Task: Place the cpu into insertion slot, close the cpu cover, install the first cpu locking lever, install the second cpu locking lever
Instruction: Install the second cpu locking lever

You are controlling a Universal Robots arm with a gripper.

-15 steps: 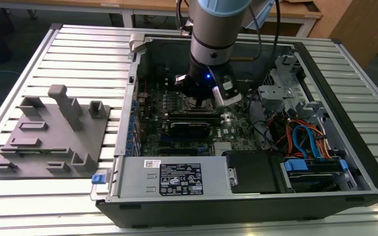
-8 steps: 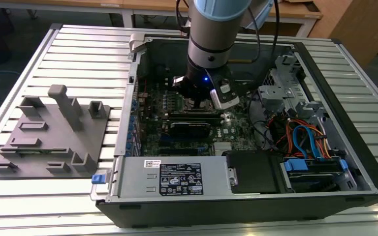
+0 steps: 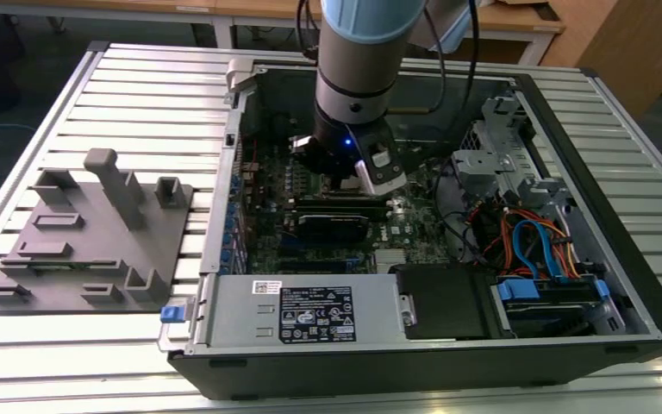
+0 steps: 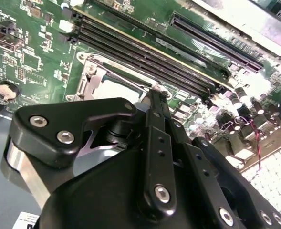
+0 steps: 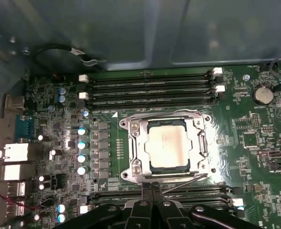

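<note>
The cpu [image 5: 168,144] lies flat in the insertion slot [image 5: 205,117] on the green board, its silver top showing through the window of the cpu cover [image 5: 136,143], which is folded down over it. A thin metal locking lever [image 5: 188,182] runs slanted along the socket edge nearest my gripper. My gripper [image 5: 152,188] is shut with its fingertips pressed together right at that edge, by the lever's end; whether it touches the lever I cannot tell. In the second wrist view the gripper [image 4: 157,95] stands against the socket, with the cpu [image 4: 119,88] just beyond it. In the exterior view the arm reaches down into the case [image 3: 607,172].
Long black memory slots [image 5: 150,88] flank the socket on two sides. Capacitors [image 5: 81,143] stand in a row beside it. The case walls, a drive cage with cables [image 3: 538,241] and the power supply [image 3: 308,310] hem in the board. A grey fixture block [image 3: 90,233] sits on the table outside.
</note>
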